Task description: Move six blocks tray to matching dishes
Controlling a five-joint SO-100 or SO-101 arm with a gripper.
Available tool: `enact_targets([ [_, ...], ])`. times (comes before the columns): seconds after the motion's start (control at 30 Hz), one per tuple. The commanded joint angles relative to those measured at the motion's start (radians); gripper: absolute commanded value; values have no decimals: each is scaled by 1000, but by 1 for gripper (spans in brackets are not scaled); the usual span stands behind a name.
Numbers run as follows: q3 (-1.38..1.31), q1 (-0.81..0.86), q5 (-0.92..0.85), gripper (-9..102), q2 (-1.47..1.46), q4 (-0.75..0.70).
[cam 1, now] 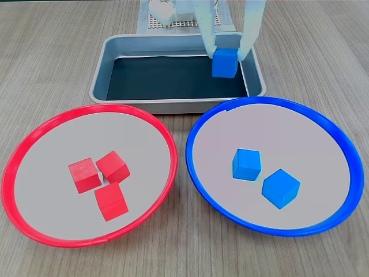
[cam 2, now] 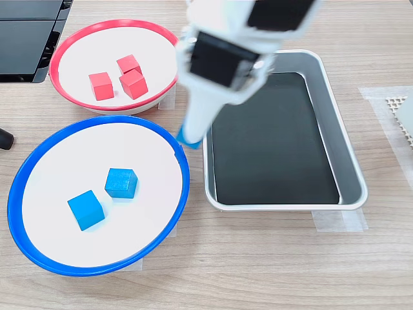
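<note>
My gripper (cam 1: 226, 56) is shut on a blue block (cam 1: 225, 63), holding it above the right end of the silver tray (cam 1: 173, 106), whose dark bottom is bare. In the other fixed view the arm hides most of the gripper (cam 2: 191, 134), and only a corner of the held blue block (cam 2: 188, 141) shows near the tray's (cam 2: 352, 168) left wall. The blue-rimmed dish (cam 1: 210, 196) holds two blue blocks (cam 1: 247, 164) (cam 1: 281, 188). Three red blocks (cam 1: 85, 175) (cam 1: 113, 166) (cam 1: 111, 201) lie clustered in the red-rimmed dish (cam 1: 34, 231).
The two dishes sit side by side in front of the tray on a wood-grain table, the blue rim almost touching the tray. A white mesh mat (cam 1: 173, 24) lies behind the tray under the arm's base. A dark device (cam 2: 29, 39) sits at the table's corner.
</note>
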State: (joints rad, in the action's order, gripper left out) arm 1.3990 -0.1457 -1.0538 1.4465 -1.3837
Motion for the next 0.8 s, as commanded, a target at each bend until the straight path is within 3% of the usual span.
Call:
enact_targets([
  [0.0,-81,-37,179,0,-64,367],
  [0.17,-153,-83,339,0,-187,517],
  [0.47,32,-69,482,16,-80,552],
  [0.53,121,-60,476,13,-3,555],
  [0.57,172,-54,466,0,58,558],
  [0.6,204,-41,495,0,104,546],
  [0.77,472,97,985,0,439,609],
])
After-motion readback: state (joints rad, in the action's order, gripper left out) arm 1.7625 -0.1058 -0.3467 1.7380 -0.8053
